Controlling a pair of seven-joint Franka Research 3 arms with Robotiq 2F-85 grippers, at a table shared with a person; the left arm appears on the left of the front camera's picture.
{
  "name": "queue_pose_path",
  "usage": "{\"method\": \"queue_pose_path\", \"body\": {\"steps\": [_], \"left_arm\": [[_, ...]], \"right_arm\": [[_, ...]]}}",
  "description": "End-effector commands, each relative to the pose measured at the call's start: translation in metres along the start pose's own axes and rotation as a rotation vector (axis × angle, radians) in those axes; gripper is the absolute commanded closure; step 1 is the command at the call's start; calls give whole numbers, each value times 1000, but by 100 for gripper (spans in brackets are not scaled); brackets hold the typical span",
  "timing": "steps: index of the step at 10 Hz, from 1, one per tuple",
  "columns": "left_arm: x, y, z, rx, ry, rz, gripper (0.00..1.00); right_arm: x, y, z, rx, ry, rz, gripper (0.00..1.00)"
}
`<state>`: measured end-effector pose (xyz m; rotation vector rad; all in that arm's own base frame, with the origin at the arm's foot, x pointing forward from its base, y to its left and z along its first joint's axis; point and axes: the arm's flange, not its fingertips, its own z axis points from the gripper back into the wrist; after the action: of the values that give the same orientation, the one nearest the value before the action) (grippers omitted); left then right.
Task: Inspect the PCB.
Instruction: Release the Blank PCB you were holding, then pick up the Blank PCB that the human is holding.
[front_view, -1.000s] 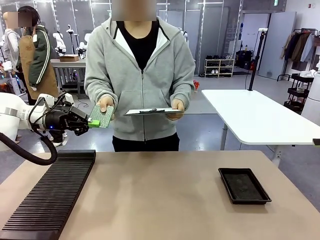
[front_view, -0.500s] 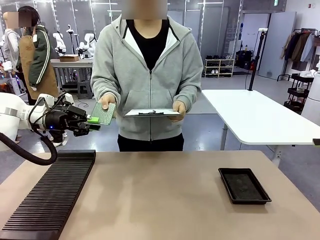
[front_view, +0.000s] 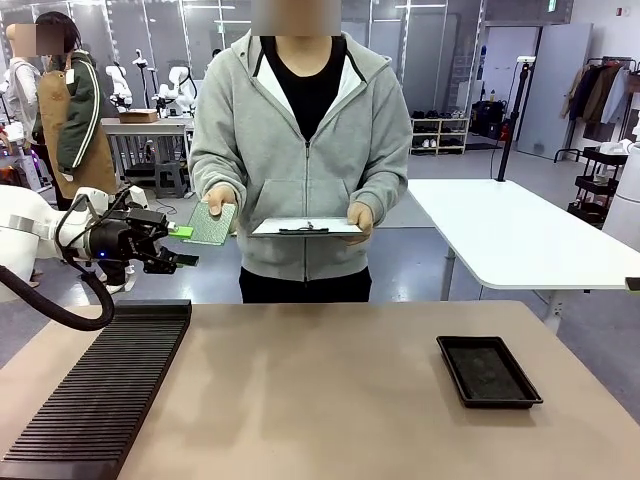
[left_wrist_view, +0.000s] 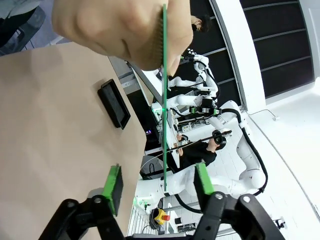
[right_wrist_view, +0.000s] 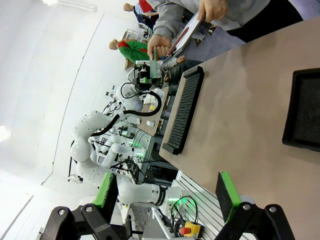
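Observation:
The PCB, a small green board, is held in one hand of the person at the far side of the table. My left gripper hovers open just left of the board, above the table's far left edge. In the left wrist view the PCB appears edge-on, its near end reaching between the green pads without touching them, under the person's hand. My right gripper is open with nothing in it, high above the table; far off it sees the PCB.
The person's other hand holds a grey clipboard level at waist height. A shallow black tray lies on the table's right side. A long black slotted rack runs along the left edge. A white table stands behind.
My left gripper, shut on the PCB a second ago, has opened and let it go. The person now holds the board alone and has shifted slightly right.

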<state>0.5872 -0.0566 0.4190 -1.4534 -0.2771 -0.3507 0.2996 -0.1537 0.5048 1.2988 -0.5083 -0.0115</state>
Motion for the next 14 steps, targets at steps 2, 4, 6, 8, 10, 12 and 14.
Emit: {"method": "queue_pose_path", "body": {"steps": [2, 4, 6, 8, 10, 12, 14], "left_arm": [[1, 1, 3, -27, 17, -22, 0], [2, 2, 4, -21, 5, -5, 0], [0, 0, 1, -3, 1, 1, 0], [0, 0, 1, -3, 1, 1, 0], [0, 0, 1, -3, 1, 1, 0], [0, 0, 1, -3, 1, 1, 0], [0, 0, 1, -3, 1, 1, 0]], "right_arm": [[3, 1, -1, 12, -10, 21, 0], [3, 1, -1, 12, -10, 21, 0], [3, 1, -1, 12, -10, 21, 0], [3, 1, -1, 12, -10, 21, 0], [3, 1, -1, 12, -10, 21, 0], [3, 1, -1, 12, -10, 21, 0], [3, 1, -1, 12, -10, 21, 0]]}}
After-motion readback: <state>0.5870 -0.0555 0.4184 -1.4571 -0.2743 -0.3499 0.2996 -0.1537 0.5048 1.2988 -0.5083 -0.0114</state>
